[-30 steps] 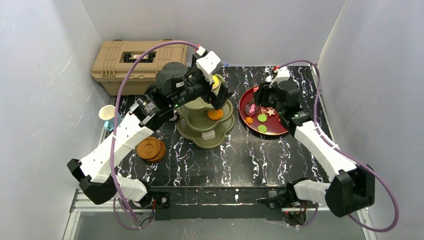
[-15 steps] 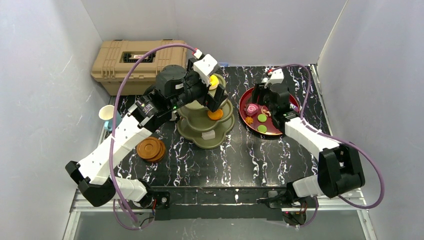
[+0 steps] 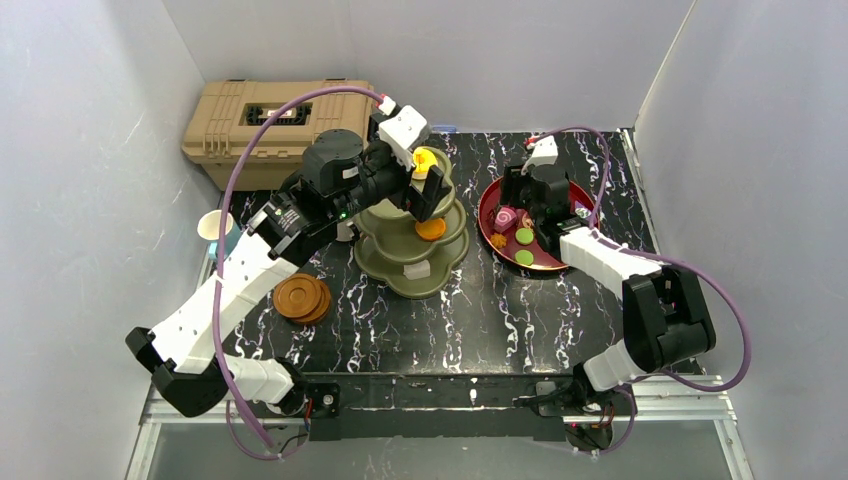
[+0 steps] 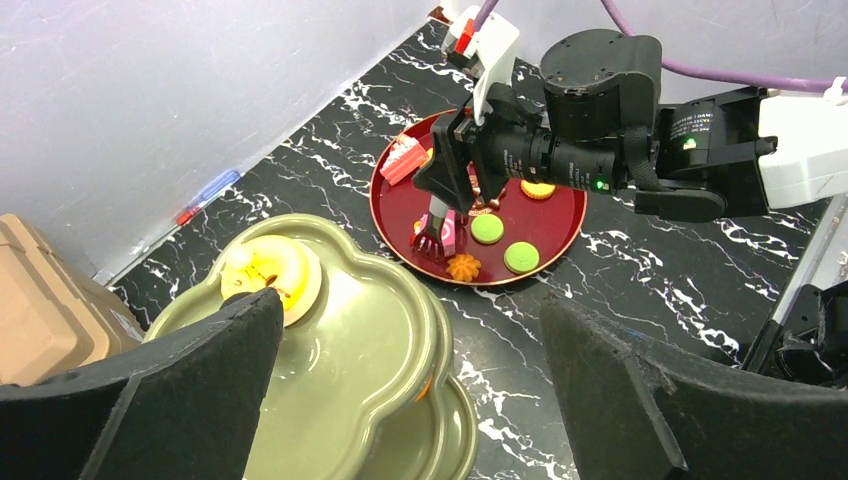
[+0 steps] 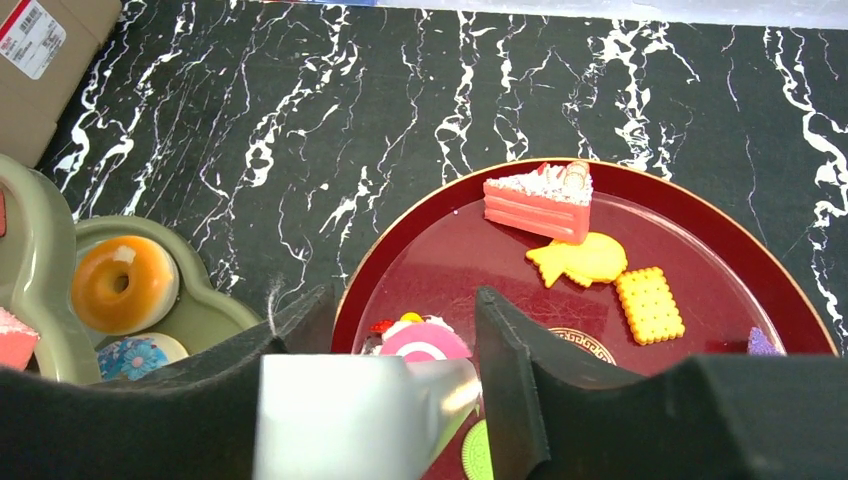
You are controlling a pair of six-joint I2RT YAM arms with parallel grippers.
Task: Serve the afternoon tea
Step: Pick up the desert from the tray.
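Right end effector [image 5: 403, 300] sits lower, holding small tongs above the pink roll [image 5: 425, 343] so I can pinch it; left end effector [image 4: 410, 305] spread over the stand [image 4: 340, 360].

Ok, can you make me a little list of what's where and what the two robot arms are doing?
stand: olive-green three-tier clover-shaped stand, holding a yellow toy donut
plate: round dark-red plate with toy pastries
left end effector: open, above the stand
right end effector: holding small tongs, above a pink swirl pastry
saucers: round brown wooden saucers, stacked beside the left arm
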